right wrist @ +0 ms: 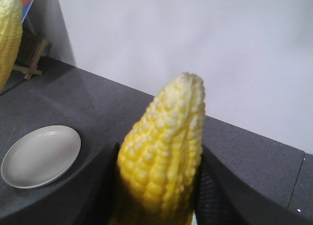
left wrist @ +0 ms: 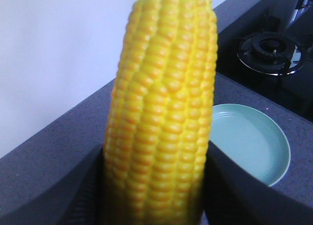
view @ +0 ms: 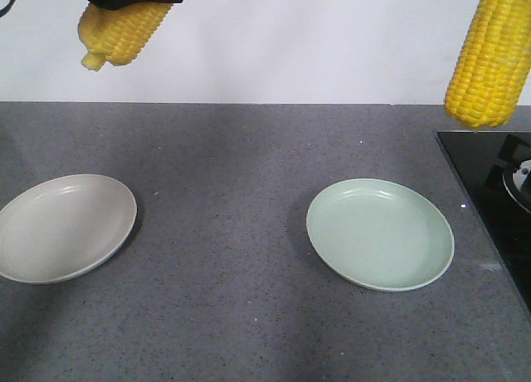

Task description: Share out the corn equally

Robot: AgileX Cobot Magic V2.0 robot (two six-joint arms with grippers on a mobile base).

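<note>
Two corn cobs are held in the air. My left gripper (view: 133, 0) is shut on one corn cob (view: 124, 25) at the top left, high above the counter, pale tip pointing down-left. In the left wrist view this cob (left wrist: 164, 102) fills the space between the fingers of the left gripper (left wrist: 154, 186). The other corn cob (view: 489, 54) hangs at the top right; the right gripper itself is out of the front view. In the right wrist view the right gripper (right wrist: 156, 186) is shut on that cob (right wrist: 164, 146). The left cob (right wrist: 10, 34) shows far off.
A white plate (view: 50, 241) sits at the left and a pale green plate (view: 380, 232) at the right on the dark grey counter, nothing on either. A black glass stove (view: 498, 174) with a burner (left wrist: 269, 46) occupies the right edge. A white wall runs behind.
</note>
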